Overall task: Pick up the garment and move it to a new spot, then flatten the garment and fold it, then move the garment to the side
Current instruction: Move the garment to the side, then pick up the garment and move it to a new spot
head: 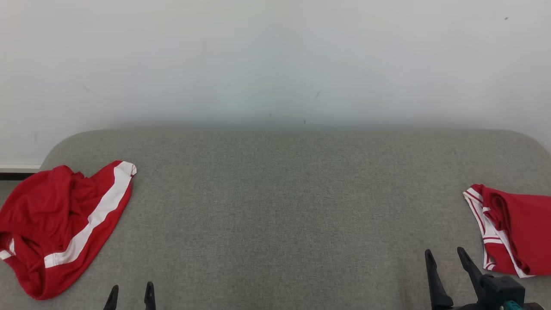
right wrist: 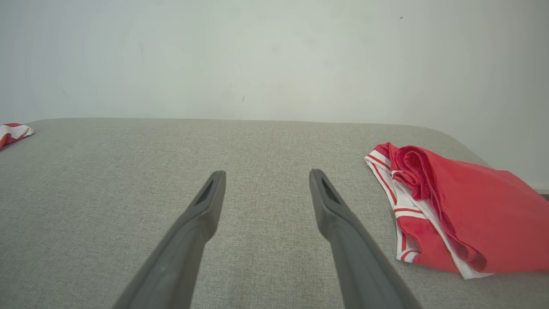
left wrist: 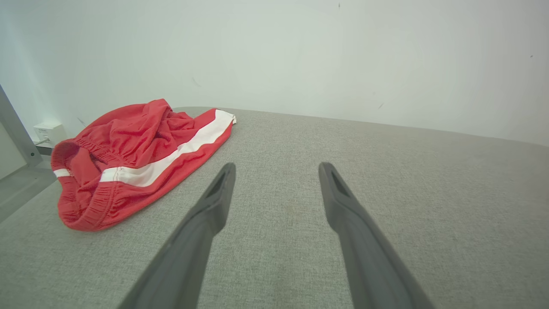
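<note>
A crumpled red garment (head: 56, 224) with a broad white stripe lies at the left end of the grey table (head: 275, 206); the left wrist view has this garment (left wrist: 128, 163) ahead and to the left of the fingers. My left gripper (head: 131, 290) (left wrist: 276, 169) is open and empty near the front edge, to the right of that garment. A folded red garment (head: 514, 230) (right wrist: 454, 206) with thin white trim rests at the right end. My right gripper (head: 445, 255) (right wrist: 266, 176) is open and empty just left of it.
A pale wall (head: 275, 60) rises right behind the table's rounded back edge. Grey cloth stretches bare between the two garments. In the left wrist view a metal post (left wrist: 15, 128) and a white wall socket (left wrist: 47, 131) stand beyond the table's left end.
</note>
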Controlling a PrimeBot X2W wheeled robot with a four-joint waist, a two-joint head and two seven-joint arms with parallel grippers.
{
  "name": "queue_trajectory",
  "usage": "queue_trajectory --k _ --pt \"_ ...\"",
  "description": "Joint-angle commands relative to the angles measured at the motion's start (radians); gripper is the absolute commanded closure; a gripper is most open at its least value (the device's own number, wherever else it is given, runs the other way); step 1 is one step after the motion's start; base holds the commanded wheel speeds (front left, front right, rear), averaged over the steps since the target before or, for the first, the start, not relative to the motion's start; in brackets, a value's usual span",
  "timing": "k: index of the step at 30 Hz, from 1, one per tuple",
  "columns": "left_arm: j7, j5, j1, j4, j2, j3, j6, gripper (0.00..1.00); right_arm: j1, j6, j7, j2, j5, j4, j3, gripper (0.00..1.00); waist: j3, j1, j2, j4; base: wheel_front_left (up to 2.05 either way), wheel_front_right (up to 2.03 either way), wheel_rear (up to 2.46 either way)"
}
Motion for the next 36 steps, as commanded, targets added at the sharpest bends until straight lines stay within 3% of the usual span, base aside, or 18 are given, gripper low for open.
queue_trajectory --k 1,14,36 --pt "-0.003 0.004 -0.001 0.001 -0.003 0.004 -0.006 0.00 0.013 -0.003 -0.007 0.008 -0.005 0.001 -0.003 0.00 -0.010 0.0001 0.0001 0.002 0.00 0.00 0.00" --pt "-0.003 0.006 -0.013 0.006 0.002 0.001 -0.006 0.00 0.020 -0.003 -0.005 0.019 -0.001 -0.004 0.000 0.00 -0.020 0.0001 0.0001 -0.022 0.00 0.00 0.00" --pt "-0.003 -0.016 -0.037 0.011 0.014 -0.009 -0.005 0.00 0.024 -0.003 -0.007 0.030 -0.015 -0.027 -0.013 0.00 0.003 0.0001 0.0001 0.001 0.00 0.00 0.00"
